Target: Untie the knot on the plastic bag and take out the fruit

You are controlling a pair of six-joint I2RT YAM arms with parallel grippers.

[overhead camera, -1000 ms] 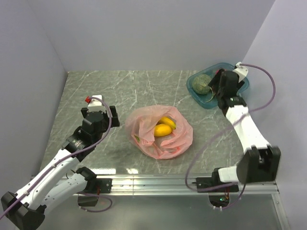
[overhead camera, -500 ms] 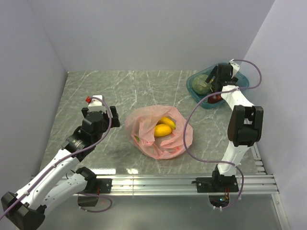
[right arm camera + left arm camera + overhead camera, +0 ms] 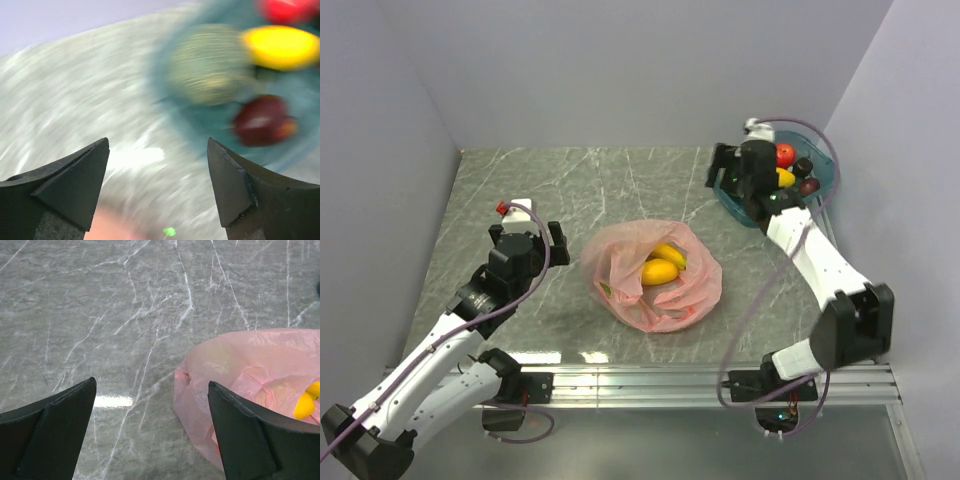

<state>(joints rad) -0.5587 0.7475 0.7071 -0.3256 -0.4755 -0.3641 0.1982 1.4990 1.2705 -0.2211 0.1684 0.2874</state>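
The pink plastic bag [image 3: 652, 285] lies in the middle of the table with its mouth open. No knot shows. Yellow fruit [image 3: 661, 266] lies inside it. In the left wrist view the bag [image 3: 240, 370] is at the right with a bit of yellow fruit [image 3: 307, 404]. My left gripper [image 3: 526, 236] is open and empty, left of the bag; its jaws [image 3: 152, 440] stand wide over bare table. My right gripper [image 3: 738, 180] is open and empty at the left edge of the teal tray [image 3: 825, 182]. The right wrist view [image 3: 157, 190] is blurred by motion.
The tray at the back right holds a red apple [image 3: 785, 155], a yellow oval [image 3: 786, 178] and dark fruits [image 3: 808, 186]. A dull-green melon [image 3: 210, 62] shows blurred in the right wrist view. Grey walls close in the left, back and right.
My right arm has swung left from over the tray to its left edge, uncovering the fruit in it. The left arm and the bag have not moved.
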